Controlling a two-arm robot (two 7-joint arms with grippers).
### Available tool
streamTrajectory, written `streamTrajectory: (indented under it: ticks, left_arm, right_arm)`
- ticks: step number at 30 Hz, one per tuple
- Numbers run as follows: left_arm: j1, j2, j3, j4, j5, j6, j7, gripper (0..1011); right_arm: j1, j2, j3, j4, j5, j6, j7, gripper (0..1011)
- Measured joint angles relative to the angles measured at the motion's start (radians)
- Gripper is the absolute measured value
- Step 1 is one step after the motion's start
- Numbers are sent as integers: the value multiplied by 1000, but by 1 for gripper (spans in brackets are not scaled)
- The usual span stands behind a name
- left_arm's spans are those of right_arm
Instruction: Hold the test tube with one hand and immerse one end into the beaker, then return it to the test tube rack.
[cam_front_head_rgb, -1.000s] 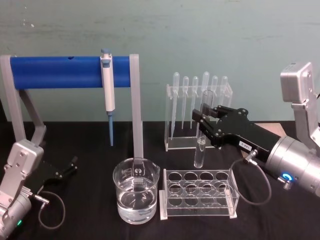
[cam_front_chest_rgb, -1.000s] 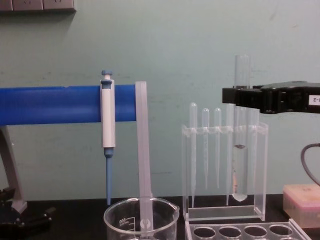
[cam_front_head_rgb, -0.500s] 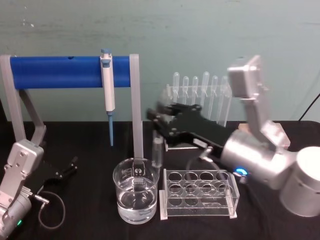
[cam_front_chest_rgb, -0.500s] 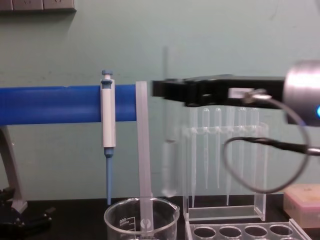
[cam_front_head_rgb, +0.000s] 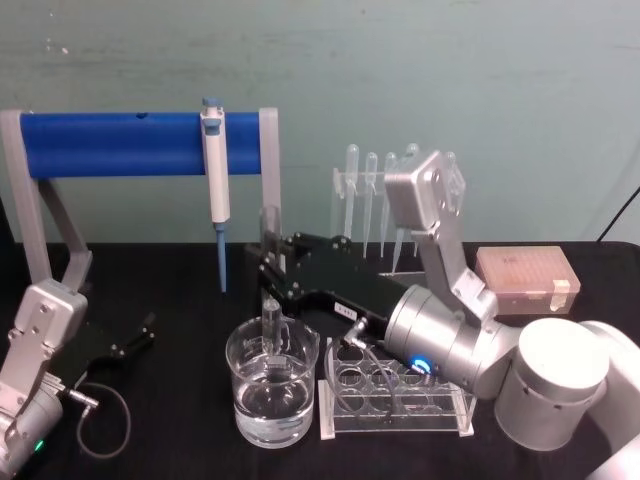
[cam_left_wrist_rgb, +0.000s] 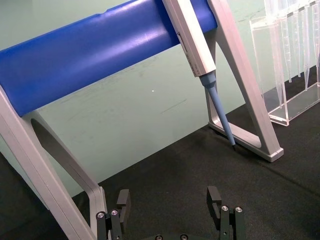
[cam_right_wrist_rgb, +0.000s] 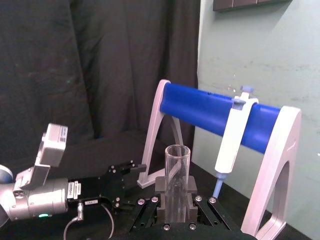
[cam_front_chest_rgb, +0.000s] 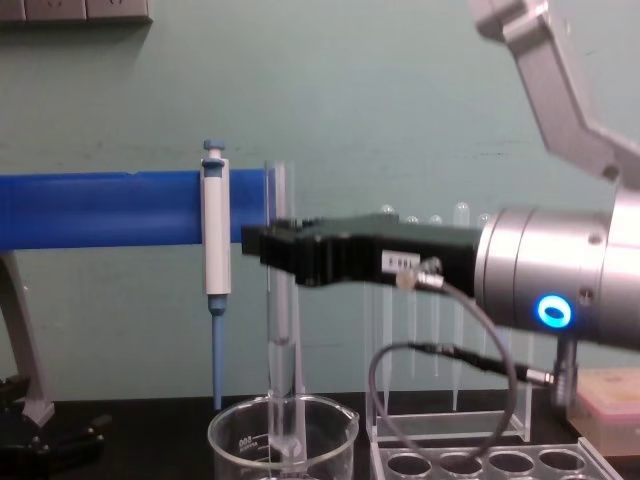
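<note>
My right gripper (cam_front_head_rgb: 270, 268) is shut on the test tube (cam_front_head_rgb: 272, 322), a long clear glass tube held upright. It reaches in from the right, above the beaker (cam_front_head_rgb: 245, 395), which holds clear liquid. From the chest, the test tube (cam_front_chest_rgb: 279, 350) runs down through the gripper (cam_front_chest_rgb: 270, 245), and its round end sits below the rim of the beaker (cam_front_chest_rgb: 235, 440). Whether it touches the liquid I cannot tell. The right wrist view looks down on the tube's open rim (cam_right_wrist_rgb: 176, 165) between the black fingers (cam_right_wrist_rgb: 161, 186). My left gripper (cam_front_head_rgb: 130, 340) is parked at the near left, open (cam_left_wrist_rgb: 169, 200).
A blue bar stand (cam_front_head_rgb: 110, 145) with a hanging white pipette (cam_front_head_rgb: 214, 170) stands behind the beaker, its grey leg close to the tube. A clear tube rack (cam_front_head_rgb: 400, 395) sits right of the beaker. Behind are a pipette rack (cam_front_head_rgb: 365, 180) and a pink box (cam_front_head_rgb: 525, 275).
My right gripper has carried the test tube left from above the racks to the beaker and lowered its end below the rim. The left arm has not moved.
</note>
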Motion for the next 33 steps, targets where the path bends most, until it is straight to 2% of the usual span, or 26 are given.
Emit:
streamTrajectory:
  ticks: [8,12,21,33]
  left_arm:
    - [0,0,0,0,0,0,0,1000]
    - [0,0,0,0,0,0,0,1000]
    - [0,0,0,0,0,0,0,1000]
    - [0,0,0,0,0,0,0,1000]
  right_arm:
    - [-20,-18,-14,63,-43,-76,26,227]
    - [-28,-27,-25,102,-81,-131,42,227]
    - [-49,-47,-20,157,-124,-223,57,227]
    - [-70,-65,2,183,-142,-243,72,227]
